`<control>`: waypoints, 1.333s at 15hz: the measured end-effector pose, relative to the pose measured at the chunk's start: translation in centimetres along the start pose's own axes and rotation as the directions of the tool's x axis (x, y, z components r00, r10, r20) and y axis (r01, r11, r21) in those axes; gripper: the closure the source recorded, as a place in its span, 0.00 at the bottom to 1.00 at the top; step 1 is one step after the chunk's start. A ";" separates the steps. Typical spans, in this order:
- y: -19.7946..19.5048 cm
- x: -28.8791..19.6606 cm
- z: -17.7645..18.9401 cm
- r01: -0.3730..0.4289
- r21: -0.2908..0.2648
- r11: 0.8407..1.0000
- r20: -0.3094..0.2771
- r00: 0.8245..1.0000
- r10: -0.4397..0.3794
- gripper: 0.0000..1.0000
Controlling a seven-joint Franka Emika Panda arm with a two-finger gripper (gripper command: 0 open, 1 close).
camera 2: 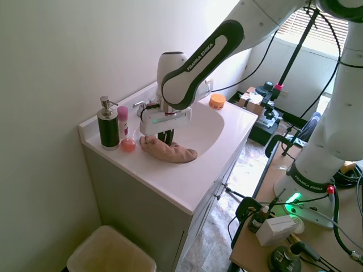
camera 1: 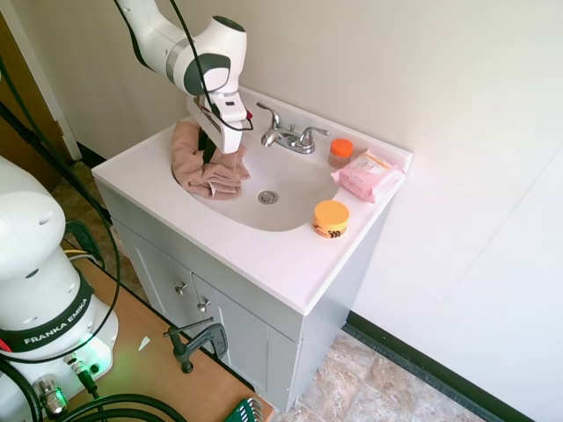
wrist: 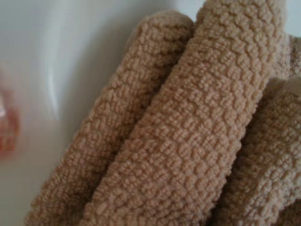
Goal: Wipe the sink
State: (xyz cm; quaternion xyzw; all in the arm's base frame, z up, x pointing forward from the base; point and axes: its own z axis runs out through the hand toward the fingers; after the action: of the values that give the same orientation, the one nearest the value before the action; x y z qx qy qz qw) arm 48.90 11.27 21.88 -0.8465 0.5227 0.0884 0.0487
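1 glossy white oval sink [camera 1: 295, 189], moulded in one piece with the white vanity top [camera 1: 264, 259], fills the middle of the cabinet; its small round chrome drain [camera 1: 267, 197] lies uncovered at the bottom of the basin, and a chrome 2-handle faucet [camera 1: 288, 136] stands on the rear edge of the top. A bunched tan terry towel [camera 1: 201, 163] lies against the basin's side wall and over its rim, on the side away from the orange-lidded jar; the wrist view shows its looped pile in thick parallel folds [wrist: 188, 127] against white porcelain. The gripper [camera 1: 209, 148] points down into the towel, its dark fingers pressed into the cloth and clenched on a fold of it, as seen in the second exterior view [camera 2: 164, 137]. Along the rear edge beyond the faucet stands a small orange-capped container [camera 1: 340, 151], and just beside it, at the rear corner, lies a pink wipes packet [camera 1: 368, 175]. An orange-lidded jar [camera 1: 331, 218] sits on the top at the basin's rim, near that packet. At the opposite rear corner stand a dark soap dispenser [camera 2: 107, 124], a pink bottle [camera 2: 122, 122] just beside it, and a small pink round item [camera 2: 128, 144] in front of them.
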 end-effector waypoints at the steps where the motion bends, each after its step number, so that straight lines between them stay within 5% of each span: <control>1: 0.3 -0.9 -0.6 0.018 0.003 1.000 -0.007 1.000 -0.018 1.00; 5: 2.0 -5.7 -3.0 0.157 -0.009 0.988 -0.056 0.986 -0.157 1.00; 8: 4.0 -10.5 -3.7 0.311 -0.036 0.950 -0.121 0.942 -0.313 1.00; 13: 6.8 -12.7 -4.4 0.386 -0.069 0.920 -0.127 0.911 -0.392 1.00; 14: 7.3 -13.0 -4.6 0.403 -0.078 0.912 -0.117 0.905 -0.410 0.00; 20: 8.1 -15.5 -6.3 0.484 -0.084 0.871 -0.133 0.861 -0.491 0.00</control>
State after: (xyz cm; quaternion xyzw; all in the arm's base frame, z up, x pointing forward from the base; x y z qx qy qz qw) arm 35.50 20.13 31.21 -0.9562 0.2917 0.0219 0.0096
